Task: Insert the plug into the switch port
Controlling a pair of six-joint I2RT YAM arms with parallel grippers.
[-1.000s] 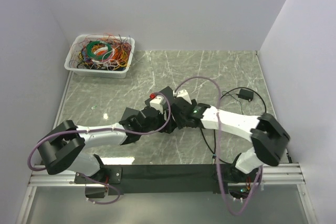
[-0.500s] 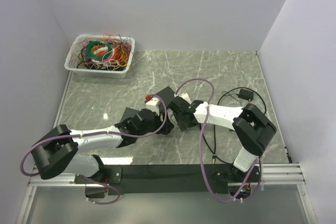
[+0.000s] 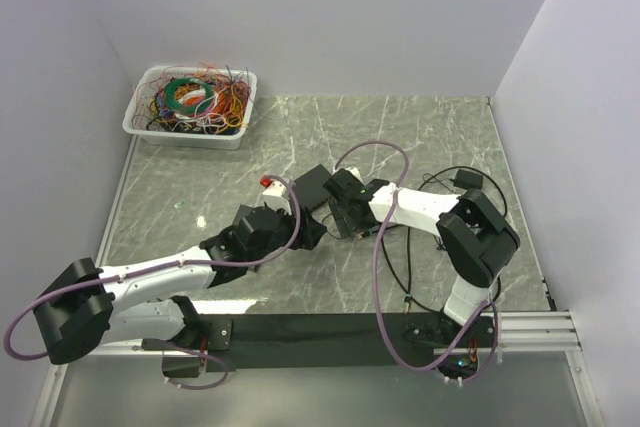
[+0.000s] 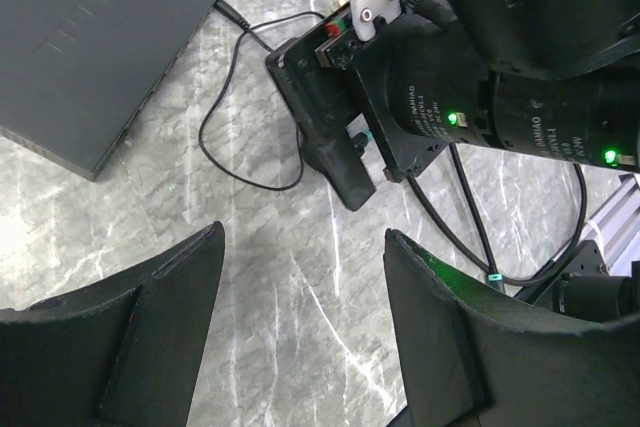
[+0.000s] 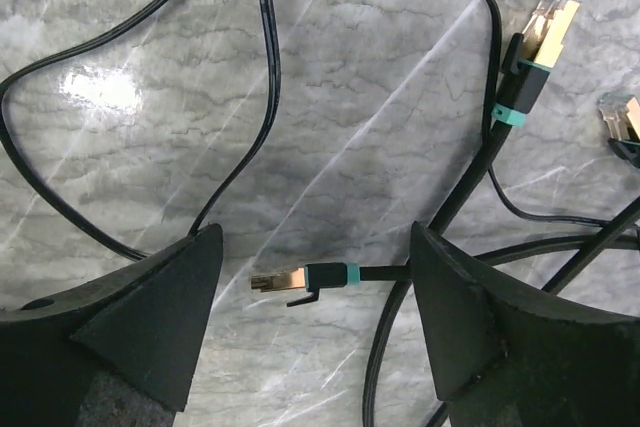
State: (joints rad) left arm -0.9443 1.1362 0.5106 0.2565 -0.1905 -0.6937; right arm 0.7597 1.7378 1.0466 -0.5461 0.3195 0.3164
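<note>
Counter (image 3: pixel 200 177): open marble beyond both arms. Walls close in the far edge and both sides.
Switch (image 4: pixel 90 37): lies flat on the counter. Its ports are not visible, and insertion looks still to do.
Left end effector (image 4: pixel 305 247): wide and empty, raised near the switch.
Right end effector (image 5: pixel 315 247): wide, straddling the plug without gripping it.
Plug (image 5: pixel 290 282): lies loose on the counter among cable loops that crowd it. Grasp, carry and insertion all remain.

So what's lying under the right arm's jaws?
A gold-tipped plug lies on the table between the open jaws, on a black cable. The jaws themselves cover whatever lies directly beneath them.
</note>
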